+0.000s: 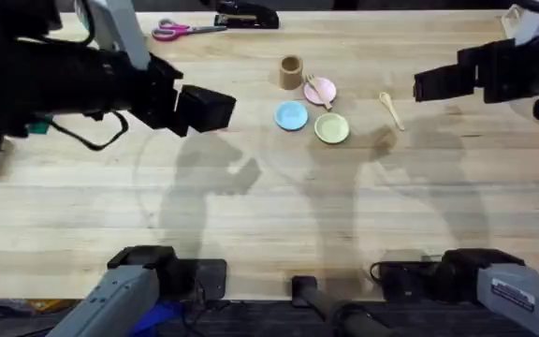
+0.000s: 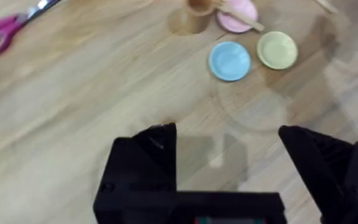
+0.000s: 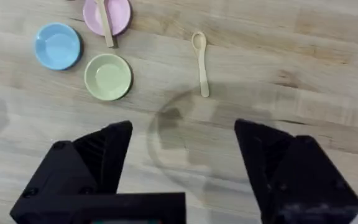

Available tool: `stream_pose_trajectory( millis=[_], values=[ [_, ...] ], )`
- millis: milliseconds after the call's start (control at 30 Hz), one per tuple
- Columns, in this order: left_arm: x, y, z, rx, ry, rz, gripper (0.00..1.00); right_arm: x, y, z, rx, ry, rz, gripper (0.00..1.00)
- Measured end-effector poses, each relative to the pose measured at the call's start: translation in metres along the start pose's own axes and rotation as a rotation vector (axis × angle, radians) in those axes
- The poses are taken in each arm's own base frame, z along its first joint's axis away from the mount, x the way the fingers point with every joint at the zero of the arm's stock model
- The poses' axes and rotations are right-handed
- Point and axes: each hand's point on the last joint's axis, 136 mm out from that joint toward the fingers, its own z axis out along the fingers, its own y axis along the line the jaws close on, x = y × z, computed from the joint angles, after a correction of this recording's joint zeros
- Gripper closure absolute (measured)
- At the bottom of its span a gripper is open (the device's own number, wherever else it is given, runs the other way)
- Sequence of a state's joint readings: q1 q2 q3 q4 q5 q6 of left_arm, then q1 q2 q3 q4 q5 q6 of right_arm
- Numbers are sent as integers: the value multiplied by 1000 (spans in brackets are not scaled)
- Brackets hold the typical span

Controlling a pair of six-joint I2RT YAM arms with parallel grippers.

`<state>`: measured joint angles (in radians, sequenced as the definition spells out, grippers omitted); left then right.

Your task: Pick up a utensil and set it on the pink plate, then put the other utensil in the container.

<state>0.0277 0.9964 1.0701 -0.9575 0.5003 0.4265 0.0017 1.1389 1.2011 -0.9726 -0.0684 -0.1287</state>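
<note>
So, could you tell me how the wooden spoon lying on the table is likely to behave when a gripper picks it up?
The wooden spoon looks thin and small, so probably light and stiff. It lies flat on the table, so fingers may struggle to get under it. A grasp on its narrow handle might let it pivot.

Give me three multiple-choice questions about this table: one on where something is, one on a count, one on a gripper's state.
1. Where is the fork?
A. on the pink plate
B. in the container
C. on bare table

2. How many small plates are there?
A. two
B. three
C. four

3. The right gripper is:
A. shut on the spoon
B. shut, empty
C. open

Answers: 1 A, the fork lies across the pink plate. 2 B, pink, blue and yellow. 3 C, its fingers stand wide apart while the spoon lies on the table.
</note>
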Motion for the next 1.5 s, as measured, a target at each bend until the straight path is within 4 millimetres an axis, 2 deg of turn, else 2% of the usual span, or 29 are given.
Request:
stream_pose_trajectory(
  millis=[200,400,1000,1167,1267,1367,1500],
  values=[
    [-7,-1,13,99,-37,127,7,0,0,0,0,0,0,3],
    [-10,0,24,150,-50,157,5,0,0,0,0,0,0,3],
    [-14,0,25,152,-71,186,5,-5,-2,3,7,13,1,6],
    [-14,0,25,153,-70,185,5,-13,-7,18,2,115,10,6],
    [-14,0,25,152,-71,186,5,-23,-11,34,3,174,15,6],
    [-14,0,25,153,-70,185,5,-28,-14,58,-2,229,19,5],
    [-14,0,25,152,-71,186,5,-15,-16,92,-17,334,21,4]
  ],
)
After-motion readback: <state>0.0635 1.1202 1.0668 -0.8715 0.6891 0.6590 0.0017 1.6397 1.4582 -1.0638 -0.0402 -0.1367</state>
